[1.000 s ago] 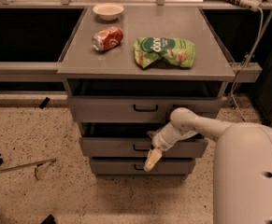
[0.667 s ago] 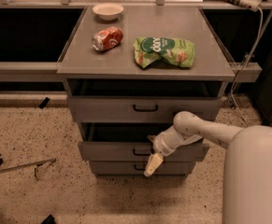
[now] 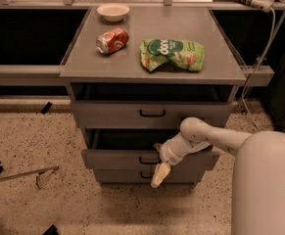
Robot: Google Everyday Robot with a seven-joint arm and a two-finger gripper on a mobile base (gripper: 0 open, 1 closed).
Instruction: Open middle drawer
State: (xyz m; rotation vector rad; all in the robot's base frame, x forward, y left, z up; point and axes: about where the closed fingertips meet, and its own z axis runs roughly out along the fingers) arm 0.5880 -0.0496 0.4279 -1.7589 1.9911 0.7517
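Observation:
The grey cabinet has three drawer fronts. The middle drawer (image 3: 115, 158) is the mid-sized front with a small black bar handle (image 3: 148, 160). It stands pulled out a little, with a dark gap above its front. My gripper (image 3: 159, 167) is at the end of the white arm (image 3: 215, 138), which comes in from the right. It sits right at the middle drawer's handle, and a cream-coloured tip hangs down over the bottom drawer (image 3: 117, 176). The top drawer (image 3: 107, 114) is the widest front and also sits slightly forward.
On the cabinet top lie a red soda can (image 3: 112, 40), a green chip bag (image 3: 172, 54) and a white bowl (image 3: 113, 11). My white body (image 3: 267, 185) fills the lower right. A metal rod (image 3: 19, 175) and black parts lie on the speckled floor at the left.
The middle drawer has come a little further out toward me. My gripper and wrist have moved with it, slightly down in the picture.

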